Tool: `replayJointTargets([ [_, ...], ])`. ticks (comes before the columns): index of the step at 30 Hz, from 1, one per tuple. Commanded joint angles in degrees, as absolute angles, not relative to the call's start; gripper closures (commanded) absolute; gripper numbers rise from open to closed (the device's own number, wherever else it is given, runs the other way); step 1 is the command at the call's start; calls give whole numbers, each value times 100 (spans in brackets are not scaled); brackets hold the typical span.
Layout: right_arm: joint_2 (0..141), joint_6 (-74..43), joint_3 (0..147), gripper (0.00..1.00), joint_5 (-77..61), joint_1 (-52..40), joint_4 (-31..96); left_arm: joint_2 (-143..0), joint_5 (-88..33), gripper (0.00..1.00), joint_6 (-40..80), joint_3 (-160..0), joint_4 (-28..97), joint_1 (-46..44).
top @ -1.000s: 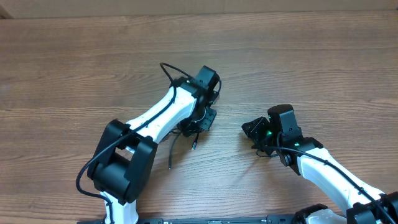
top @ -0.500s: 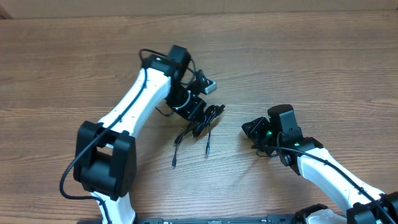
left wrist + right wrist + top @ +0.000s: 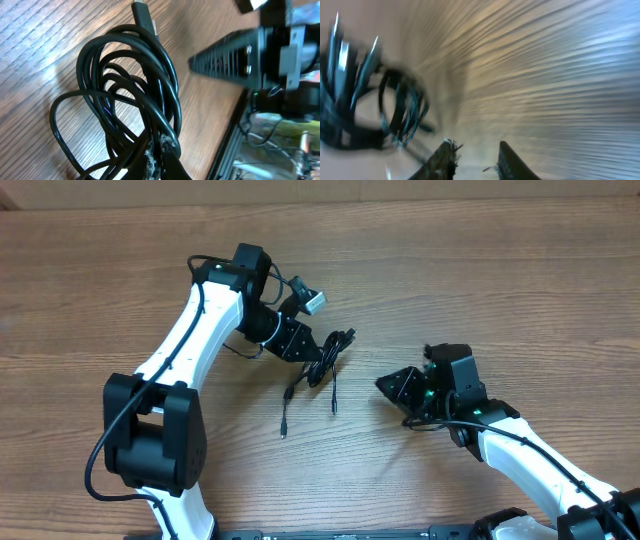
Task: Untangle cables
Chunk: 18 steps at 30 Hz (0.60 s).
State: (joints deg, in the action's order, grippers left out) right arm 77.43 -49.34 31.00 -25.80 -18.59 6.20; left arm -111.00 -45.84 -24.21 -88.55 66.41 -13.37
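The cables (image 3: 338,348) are thin black cords bunched in a loose coil, with two plug ends trailing down onto the wood toward the front. My left gripper (image 3: 316,354) is shut on the bundle's left side. In the left wrist view the coil (image 3: 125,95) fans out from the pinched fingertips (image 3: 167,162), and one plug points away at the top. My right gripper (image 3: 392,386) stands open to the right of the bundle, apart from it. The right wrist view is blurred. It shows the gripper (image 3: 476,157) holding nothing, and the cables (image 3: 395,110) off to the left.
The wooden table (image 3: 480,270) stretches on all sides. A small grey-white block (image 3: 313,301) on the left wrist sits just behind the bundle. The right arm's black finger (image 3: 225,52) shows close by in the left wrist view.
My left arm has swung back and to the left, carrying the bundle out from under itself so the plug ends trail free. The right gripper has shifted slightly left and its jaws have narrowed a little.
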Motion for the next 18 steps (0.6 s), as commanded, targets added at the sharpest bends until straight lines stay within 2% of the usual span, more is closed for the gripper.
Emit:
replayJointTargets([
  [1, 7741, -4145, 3188, 67, -3671, -1909, 517, -10938, -5345, 96, -2392, -8971, 6643, -1109],
  [10, 7741, -4154, 3188, 65, -3765, -2185, -56, -10938, -5645, 96, -2453, -8908, 6729, -945],
  [18, 7741, -4167, 3188, 72, -3402, -2320, -639, -10938, -5874, 96, -2569, -8858, 6753, -945],
])
